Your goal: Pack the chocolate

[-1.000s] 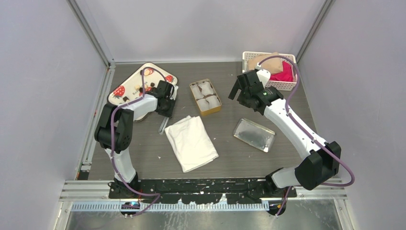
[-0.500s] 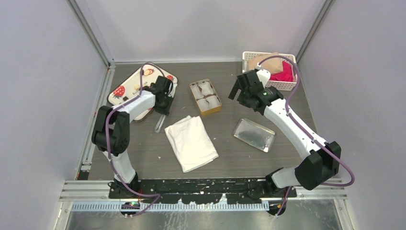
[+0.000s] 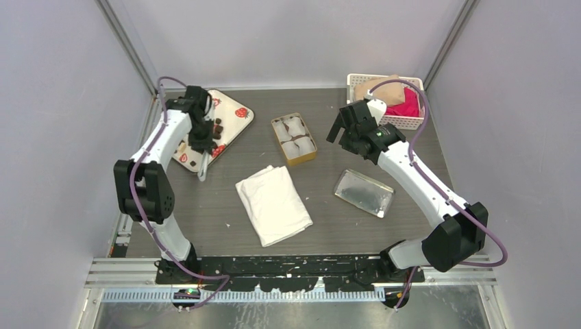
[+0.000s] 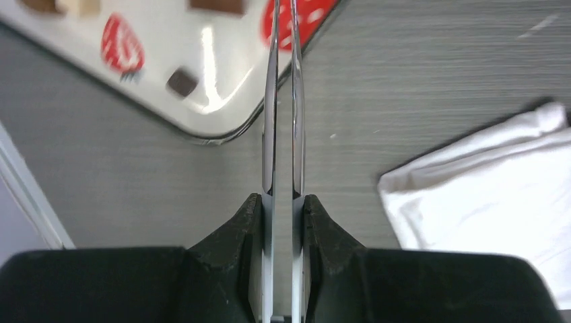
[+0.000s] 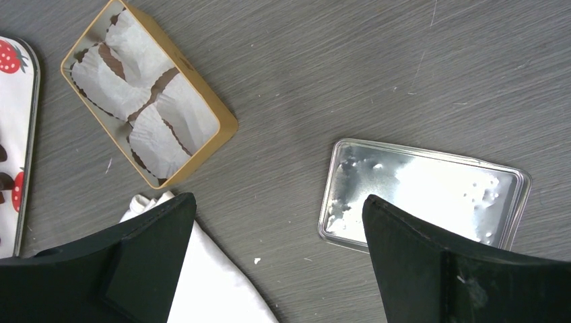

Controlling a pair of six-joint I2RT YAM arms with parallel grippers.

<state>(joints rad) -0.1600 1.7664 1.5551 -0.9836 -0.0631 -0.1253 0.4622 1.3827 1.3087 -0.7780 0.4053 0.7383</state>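
Observation:
Several small dark-brown chocolate (image 3: 218, 128) lumps lie on the white strawberry-print tray (image 3: 236, 116) at the back left; several chocolates show in the left wrist view. My left gripper (image 3: 203, 151) (image 4: 283, 198) hangs over the tray's near edge, shut on metal tongs (image 3: 203, 170) (image 4: 283, 101). The tong blades run almost together, and their tips leave the wrist view. The gold tin (image 3: 294, 139) (image 5: 148, 101) with white paper cups stands mid-table. My right gripper (image 3: 340, 129) (image 5: 279, 202) hovers open right of the tin, holding nothing.
A folded white cloth (image 3: 273, 203) (image 4: 498, 175) lies in front of the tin. The silver lid (image 3: 364, 192) (image 5: 424, 192) rests to its right. A white basket (image 3: 386, 92) with pink and tan cloth sits at the back right corner.
My left arm has swung left and back, carrying the tongs from the tray's right edge to over its near side. The right arm has not moved.

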